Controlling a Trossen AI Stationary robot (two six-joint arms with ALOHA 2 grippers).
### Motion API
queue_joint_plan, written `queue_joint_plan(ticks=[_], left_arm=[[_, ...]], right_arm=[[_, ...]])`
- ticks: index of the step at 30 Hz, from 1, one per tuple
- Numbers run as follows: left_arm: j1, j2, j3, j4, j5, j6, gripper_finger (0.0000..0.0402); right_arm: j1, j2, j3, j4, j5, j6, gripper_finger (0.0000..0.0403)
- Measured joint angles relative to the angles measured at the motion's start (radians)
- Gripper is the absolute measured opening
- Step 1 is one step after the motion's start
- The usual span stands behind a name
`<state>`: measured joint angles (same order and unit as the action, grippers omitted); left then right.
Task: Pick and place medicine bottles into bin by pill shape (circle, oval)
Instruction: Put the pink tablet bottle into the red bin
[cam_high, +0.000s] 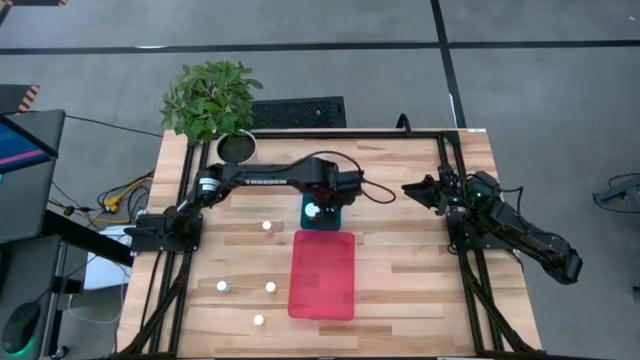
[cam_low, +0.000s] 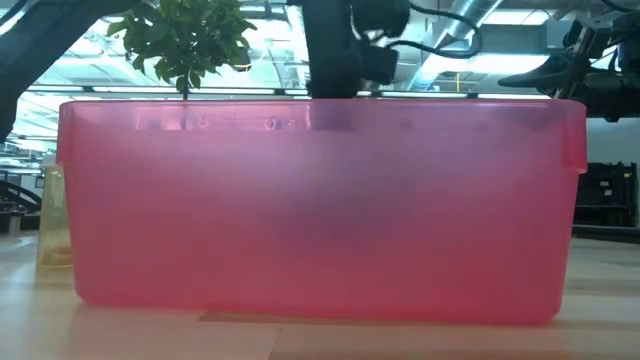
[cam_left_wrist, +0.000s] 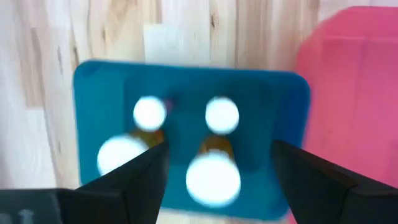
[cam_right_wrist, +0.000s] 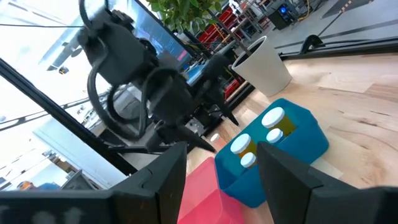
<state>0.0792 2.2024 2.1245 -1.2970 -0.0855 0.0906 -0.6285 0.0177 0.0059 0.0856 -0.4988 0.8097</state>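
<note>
My left pincer (cam_high: 322, 203) hangs wide open over the blue bin (cam_high: 322, 222) at frame centre, holding four bottles (cam_left_wrist: 212, 178); next I fetch the lower-left tabletop (cam_high: 400, 280) bottles (cam_high: 270, 287).

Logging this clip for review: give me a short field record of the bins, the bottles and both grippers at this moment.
blue bin: behind the pink bin, holds four white-capped bottles
pink bin: table centre, contents not visible
loose bottles: four on the table, left of the pink bin
left gripper: open, above the blue bin, holding nothing
right gripper: open, waiting at the table's right side
plant pot: far left corner
</note>
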Motion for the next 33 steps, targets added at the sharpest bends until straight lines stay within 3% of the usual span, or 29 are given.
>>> queue_joint_plan(ticks=[4,8,13,21,27,33], left_arm=[[0.0,-0.053,0.044,-0.112,0.037,-0.047,0.0274],[-0.002,-0.182,-0.027,-0.143,0.031,-0.106,0.0275],[-0.002,-0.411,-0.283,-0.105,0.018,-0.214,0.0275],[-0.058,-0.748,-0.774,0.156,-0.032,-0.395,0.0275],[-0.096,-0.813,-1.017,0.33,-0.034,-0.434,0.0275],[-0.101,-0.794,-1.138,0.456,-0.064,-0.396,0.0275]], right_arm=[[0.0,0.0,0.0,0.0,0.0,0.001,0.0205],[0.0,0.0,0.0,0.0,0.0,0.001,0.0205],[0.0,0.001,0.0,0.0,0.0,0.001,0.0205],[0.0,0.001,0.0,0.0,0.0,0.002,0.0205],[-0.001,0.001,0.0,0.0,0.0,0.002,0.0205],[-0.001,0.001,0.0,0.0,0.001,0.005,0.0205]])
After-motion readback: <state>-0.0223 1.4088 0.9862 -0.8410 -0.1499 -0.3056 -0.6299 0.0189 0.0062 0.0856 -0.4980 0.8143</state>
